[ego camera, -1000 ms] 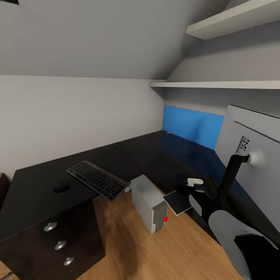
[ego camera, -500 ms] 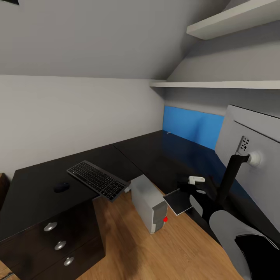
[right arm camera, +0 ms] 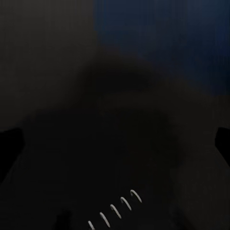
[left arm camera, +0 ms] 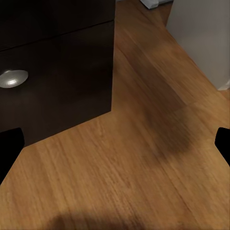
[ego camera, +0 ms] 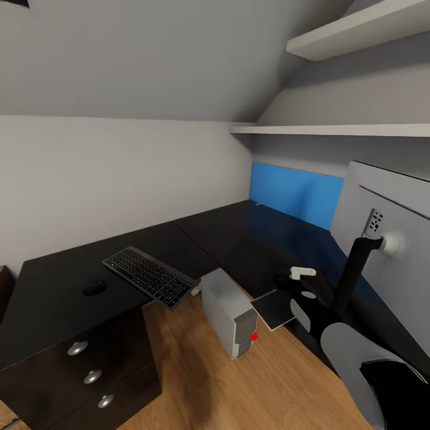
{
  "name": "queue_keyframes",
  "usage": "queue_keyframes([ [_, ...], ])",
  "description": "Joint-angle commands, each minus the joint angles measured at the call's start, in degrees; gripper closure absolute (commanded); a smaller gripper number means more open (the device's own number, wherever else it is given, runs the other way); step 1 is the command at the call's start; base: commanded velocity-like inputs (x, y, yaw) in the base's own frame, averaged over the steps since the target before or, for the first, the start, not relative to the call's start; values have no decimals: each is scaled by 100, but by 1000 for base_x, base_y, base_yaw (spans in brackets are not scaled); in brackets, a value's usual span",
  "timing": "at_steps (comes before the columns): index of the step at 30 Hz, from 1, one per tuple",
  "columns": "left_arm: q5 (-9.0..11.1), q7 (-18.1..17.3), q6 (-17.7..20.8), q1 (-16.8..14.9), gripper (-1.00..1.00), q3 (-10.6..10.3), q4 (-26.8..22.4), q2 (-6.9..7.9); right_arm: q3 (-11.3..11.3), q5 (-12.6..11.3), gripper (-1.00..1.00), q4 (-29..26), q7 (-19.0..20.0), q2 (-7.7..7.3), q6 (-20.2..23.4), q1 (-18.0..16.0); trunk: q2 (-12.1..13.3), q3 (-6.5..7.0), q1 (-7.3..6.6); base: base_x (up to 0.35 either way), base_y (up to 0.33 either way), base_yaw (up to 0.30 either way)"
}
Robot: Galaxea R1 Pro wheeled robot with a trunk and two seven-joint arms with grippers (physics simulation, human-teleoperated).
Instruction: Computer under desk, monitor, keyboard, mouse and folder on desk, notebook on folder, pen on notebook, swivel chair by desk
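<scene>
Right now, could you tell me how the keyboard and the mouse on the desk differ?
The keyboard is long, flat and rectangular with rows of keys; the mouse is a small smooth oval. The keyboard's near corner juts past the desk edge, while the mouse lies fully on the top. Both are dark and rest side by side.

A home study nook under a sloping ceiling; an L-shaped black desk (ego camera: 239, 239) with drawers (ego camera: 89, 373) carries a keyboard (ego camera: 149, 276) and mouse (ego camera: 94, 287); white wall shelves (ego camera: 334, 128) hang above the desk; wooden floor (ego camera: 197, 382) lies below it.
</scene>
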Motion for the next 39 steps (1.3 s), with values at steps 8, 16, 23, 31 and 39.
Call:
queue_keyframes([
  [8, 25, 26, -16, -4, -100, -46, 3, -9, 841, -1, -100, -445, 386, 103, 68, -4, -3, -6, -1, 0, 0, 0],
  [16, 19, 23, -16, -4, -100, -54, 3, -26, 1104, -48, -100, -563, 645, 388, 105, -4, -3, -6, -1, 0, 0, 0],
  [23, 17, 23, -16, -4, -100, -54, 3, -29, 1113, -431, -100, -565, 650, 514, 95, -1, -3, -6, -1, 0, 0, 81],
  [31, 15, 23, -20, -4, -100, -54, 3, -29, 1109, -648, -100, -555, 659, 539, 29, 32, -3, -6, -1, 0, 0, 248],
  [39, 14, 23, -24, -4, -100, -55, 3, -29, 1117, -672, -100, -514, 651, 553, 4, 52, -3, -6, -1, 0, 0, 276],
])
